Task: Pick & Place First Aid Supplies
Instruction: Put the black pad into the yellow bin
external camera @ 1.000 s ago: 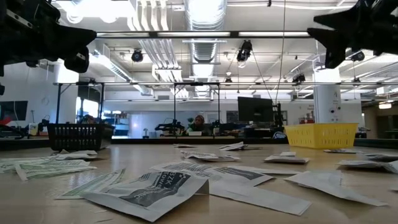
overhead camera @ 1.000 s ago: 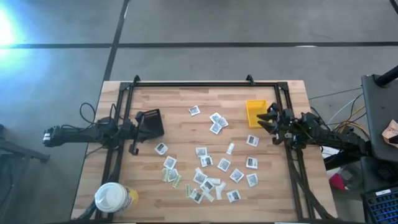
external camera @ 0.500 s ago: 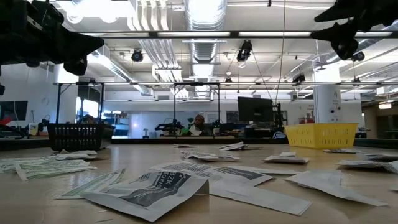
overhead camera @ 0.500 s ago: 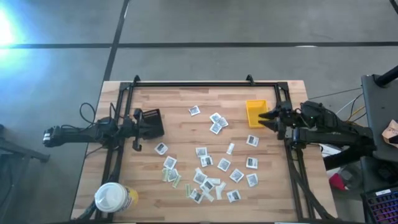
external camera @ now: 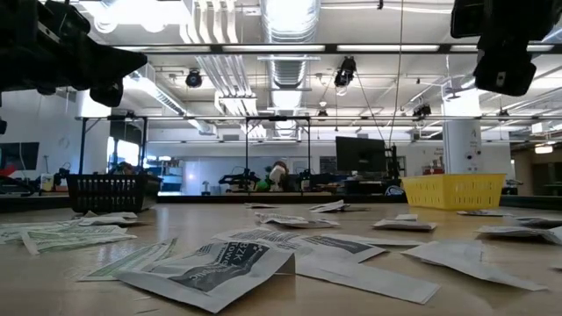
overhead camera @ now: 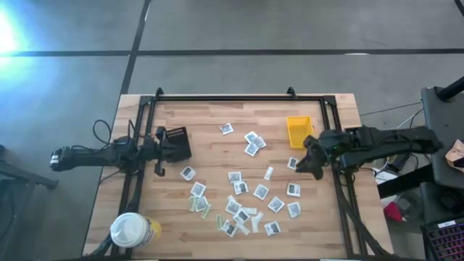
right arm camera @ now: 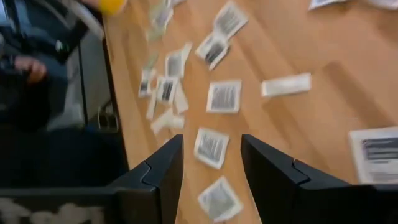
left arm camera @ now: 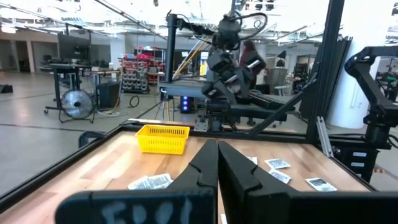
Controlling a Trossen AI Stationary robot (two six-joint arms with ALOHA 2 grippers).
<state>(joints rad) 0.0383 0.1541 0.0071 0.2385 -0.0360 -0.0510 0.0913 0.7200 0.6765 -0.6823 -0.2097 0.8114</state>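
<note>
The first aid supplies (overhead camera: 261,191), small white packets with dark centres plus a few pale strips, lie flat and scattered over the middle and near part of the wooden table (overhead camera: 217,116). The low view shows them up close (external camera: 219,263). My right gripper (overhead camera: 305,165) hangs open above the right end of the scatter, tilted down. Its fingers (right arm camera: 158,168) stand apart over several packets (right arm camera: 222,96), with nothing between them. My left gripper (overhead camera: 161,147) waits shut at the table's left, beside the black tray (overhead camera: 176,143), pointing level (left arm camera: 217,165).
A small yellow bin (overhead camera: 298,131) stands far right, just beyond my right gripper. The black tray sits at the left, and a yellow tub with a white lid (overhead camera: 134,230) at the near left corner. A black frame (overhead camera: 239,96) runs round the table.
My right gripper has swung away from the yellow bin's side toward the near edge, sunk, rolled and tipped from roughly level to pointing down at the packets. It has stayed open. The packets have not moved.
</note>
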